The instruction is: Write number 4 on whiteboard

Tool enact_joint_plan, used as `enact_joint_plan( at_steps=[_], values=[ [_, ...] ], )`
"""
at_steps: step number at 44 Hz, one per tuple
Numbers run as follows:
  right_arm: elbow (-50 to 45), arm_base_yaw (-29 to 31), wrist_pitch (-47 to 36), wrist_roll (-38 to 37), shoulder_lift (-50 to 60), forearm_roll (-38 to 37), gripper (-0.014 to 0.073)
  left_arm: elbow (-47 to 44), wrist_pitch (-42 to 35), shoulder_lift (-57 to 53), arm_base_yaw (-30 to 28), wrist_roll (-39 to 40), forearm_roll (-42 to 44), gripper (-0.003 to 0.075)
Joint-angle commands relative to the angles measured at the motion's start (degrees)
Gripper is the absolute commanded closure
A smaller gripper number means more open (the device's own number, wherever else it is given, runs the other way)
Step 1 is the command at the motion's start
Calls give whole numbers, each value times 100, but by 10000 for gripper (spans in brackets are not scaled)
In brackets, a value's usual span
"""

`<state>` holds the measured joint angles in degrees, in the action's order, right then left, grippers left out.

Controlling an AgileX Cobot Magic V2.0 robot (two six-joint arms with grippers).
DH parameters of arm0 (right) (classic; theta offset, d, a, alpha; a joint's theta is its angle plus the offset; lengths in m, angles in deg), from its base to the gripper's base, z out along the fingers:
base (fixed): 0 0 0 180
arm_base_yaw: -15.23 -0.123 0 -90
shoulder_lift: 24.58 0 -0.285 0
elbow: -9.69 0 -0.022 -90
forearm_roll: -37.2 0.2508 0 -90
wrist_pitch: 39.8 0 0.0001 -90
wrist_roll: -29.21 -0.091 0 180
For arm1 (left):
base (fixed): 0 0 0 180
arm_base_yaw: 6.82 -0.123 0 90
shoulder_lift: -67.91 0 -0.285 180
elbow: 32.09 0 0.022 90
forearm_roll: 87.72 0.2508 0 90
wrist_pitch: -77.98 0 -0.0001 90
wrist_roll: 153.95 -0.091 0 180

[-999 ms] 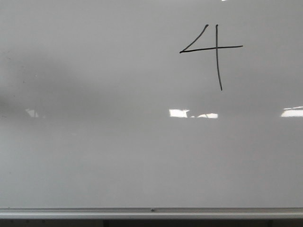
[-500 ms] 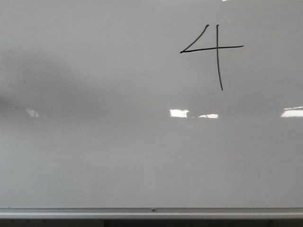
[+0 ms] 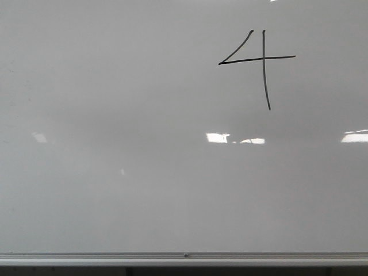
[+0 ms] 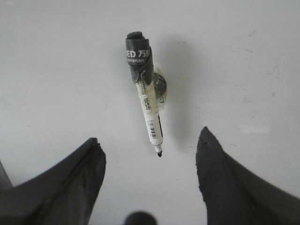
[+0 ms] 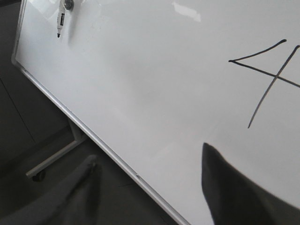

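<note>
Gaping empty, the left gripper and right gripper face the number 4 board

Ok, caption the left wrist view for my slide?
Open left gripper facing a black-capped white marker stuck on the glossy pale whiteboard.

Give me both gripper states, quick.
Left gripper: open, holding nothing; the marker sits on the whiteboard ahead of it.
Right gripper: open, empty.

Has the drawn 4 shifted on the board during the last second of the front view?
No. The number 4 sits in the same spot relative to the whiteboard bottom rail and the light reflections below it.
</note>
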<state>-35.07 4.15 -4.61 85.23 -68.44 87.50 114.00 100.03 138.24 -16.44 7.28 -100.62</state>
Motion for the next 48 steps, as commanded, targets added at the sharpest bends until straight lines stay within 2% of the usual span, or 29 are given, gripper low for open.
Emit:
enact_joint_plan(
  at_steps=[1,5,10,15,23,48],
  values=[
    [145,24,-408,-4,14,266,139,-182,-453,-745,25,46,-66,349],
    [145,24,-592,-4,14,266,267,-387,-466,-1279,25,46,-66,445],
    [145,24,-837,-4,14,266,503,-580,-519,-1834,25,46,-66,598],
    [145,24,-1046,-4,14,266,673,-767,-562,-2301,25,46,-66,729],
    [145,24,-1065,-4,14,267,665,-905,-569,-2689,25,46,-66,741],
    [140,24,-1051,-4,14,267,665,-918,-558,-2702,25,46,-66,741]
  ],
)
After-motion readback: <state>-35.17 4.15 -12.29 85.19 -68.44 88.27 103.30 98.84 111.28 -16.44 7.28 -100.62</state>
